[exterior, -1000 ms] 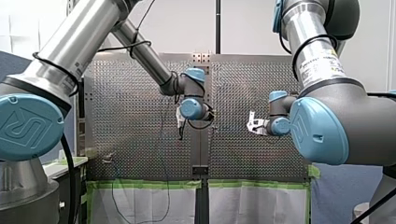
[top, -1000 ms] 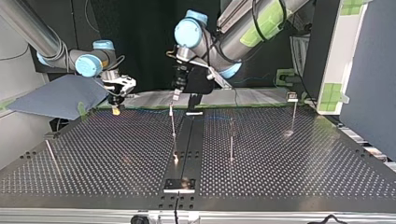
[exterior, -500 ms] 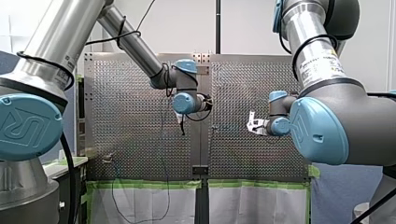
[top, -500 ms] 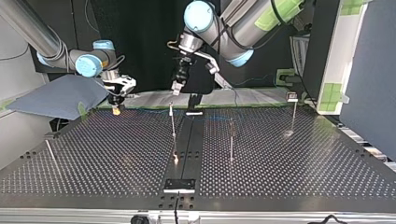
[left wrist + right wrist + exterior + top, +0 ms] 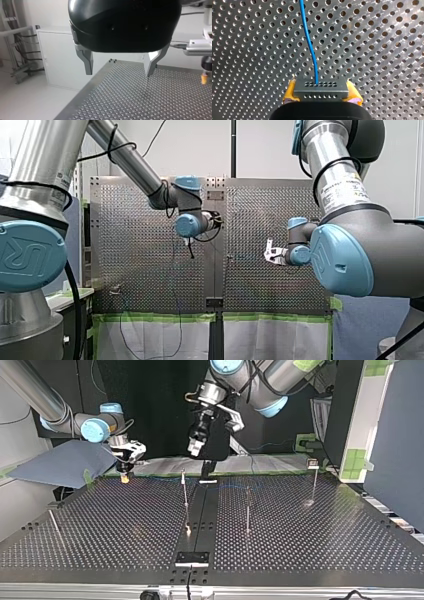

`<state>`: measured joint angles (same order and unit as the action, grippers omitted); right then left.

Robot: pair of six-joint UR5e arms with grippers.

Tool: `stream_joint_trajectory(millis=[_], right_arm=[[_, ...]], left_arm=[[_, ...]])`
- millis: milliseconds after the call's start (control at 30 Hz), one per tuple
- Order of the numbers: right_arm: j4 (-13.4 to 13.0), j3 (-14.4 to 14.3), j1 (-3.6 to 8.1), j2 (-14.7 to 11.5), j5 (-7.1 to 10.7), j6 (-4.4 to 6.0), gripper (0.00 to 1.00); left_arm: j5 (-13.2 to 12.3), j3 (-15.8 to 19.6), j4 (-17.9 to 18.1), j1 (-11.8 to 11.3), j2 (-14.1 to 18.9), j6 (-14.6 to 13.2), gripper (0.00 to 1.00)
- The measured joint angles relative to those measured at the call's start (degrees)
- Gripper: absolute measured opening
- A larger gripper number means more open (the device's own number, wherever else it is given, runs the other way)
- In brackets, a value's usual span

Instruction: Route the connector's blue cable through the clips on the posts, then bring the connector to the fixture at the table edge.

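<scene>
**Visitor:** Which arm has the work?

**Technician:** The robot's right. Its right tool (image 5: pixel 320 85) points down at the perforated metal table (image 5: pixel 254 50). The yellow pads (image 5: pixel 289 92) are clenched on the two ends of a small grey metal connector block (image 5: pixel 320 91).

**Visitor:** Which way does the connector block face?

**Technician:** Its long axis lies crosswise between the pads. The face with its rows of small holes looks ahead of the tool, toward the table. The thin blue cable (image 5: pixel 310 47) leaves the middle of that face and runs ahead over the table in a gentle curve.

**Visitor:** Where is that on the table?

**Technician:** In the top view it is over the far left part. The right tool (image 5: pixel 124 471) hangs off a bent wrist, just beside a blue-grey sheet (image 5: pixel 55 465).

**Visitor:** And the other arm?

**Technician:** Held high, reaching in over the table's far middle. Its left tool (image 5: pixel 195 447) hangs pointing down, well above the tip of a thin upright metal post (image 5: pixel 185 495). Its wrist view shows it released, the two metal fingers (image 5: pixel 86 61) spread wide.

**Visitor:** The clips?

**Technician:** A small clip (image 5: pixel 313 463) tops a second post (image 5: pixel 314 482) at the top view's right. Whether the cable sits in any clip cannot be told from here.
</scene>
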<state>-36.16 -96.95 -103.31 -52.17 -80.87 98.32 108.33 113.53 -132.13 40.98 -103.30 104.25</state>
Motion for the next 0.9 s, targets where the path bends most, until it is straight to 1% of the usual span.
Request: stream_joint_trajectory(millis=[233, 433, 500, 600, 733, 900], right_arm=[[0.11, 0.0, -0.02, 0.0, 0.0, -0.04, 0.0], [0.12, -0.01, -0.03, 0.0, 0.0, -0.04, 0.0], [0.12, -0.02, -0.05, 0.0, 0.0, -0.04, 0.0], [0.12, 0.0, -0.05, 0.0, 0.0, -0.04, 0.0], [0.12, 0.01, 0.01, 0.0, 0.0, -0.06, 0.0], [0.12, 0.05, 0.22, -0.01, -0.03, -0.17, 0.0]], left_arm=[[0.03, 3.49, 2.12, -0.29, 3.49, 0.18, 1.0], [-0.61, 6.41, 4.84, -0.92, 5.95, 1.74, 1.0], [-0.46, 7.35, 5.6, -0.99, 5.81, 1.7, 1.0], [0.5, 8.92, 6.34, -1.05, 4.77, 1.47, 1.0], [1.85, 10.97, 6.38, -1.09, 3.65, 1.26, 1.0], [2.28, 13.28, 5.96, -1.12, 3.39, 1.23, 1.0]])
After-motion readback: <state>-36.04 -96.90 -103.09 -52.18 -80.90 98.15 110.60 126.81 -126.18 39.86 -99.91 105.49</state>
